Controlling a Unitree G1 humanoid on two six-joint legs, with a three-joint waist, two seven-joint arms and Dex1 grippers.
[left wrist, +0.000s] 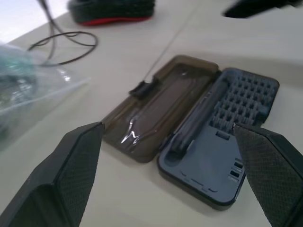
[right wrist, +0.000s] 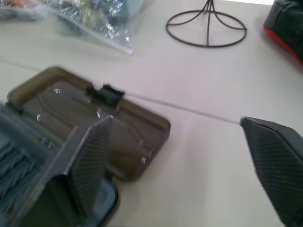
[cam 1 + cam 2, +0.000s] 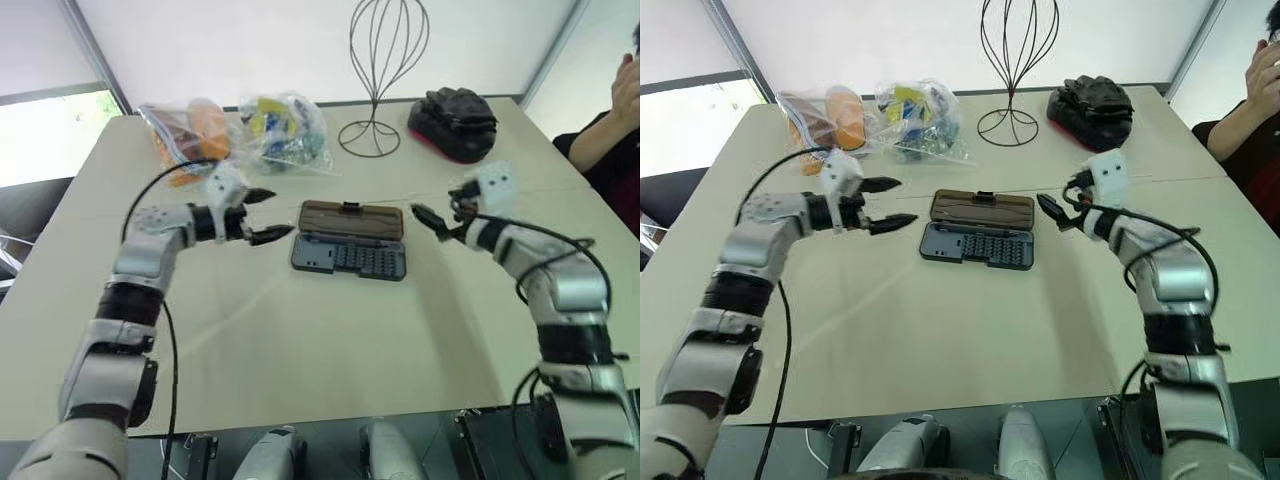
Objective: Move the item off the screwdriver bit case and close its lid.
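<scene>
— Our left gripper (image 3: 268,214) and right gripper (image 3: 432,222) gape wide, empty, flanking the screwdriver bit case (image 3: 349,256) at frame centre.

— Nothing sits on it (black-and-red object (image 3: 452,123) upper right); next we fold the lid (image 3: 351,220) shut.

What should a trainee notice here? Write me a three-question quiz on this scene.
1. True or false: the black-and-red object rests on the screwdriver bit case.
2. Pick one. The lid is: A) shut over the bits; B) open, lying flat on the table beyond the base; C) held upright between the jaws.
3. Short answer: how do the left jaws and the right jaws stand?

Key: 1 false, since it sits at the table's far side, apart from the case. 2 B. 3 both open, one on each side of the case, touching nothing.
</scene>
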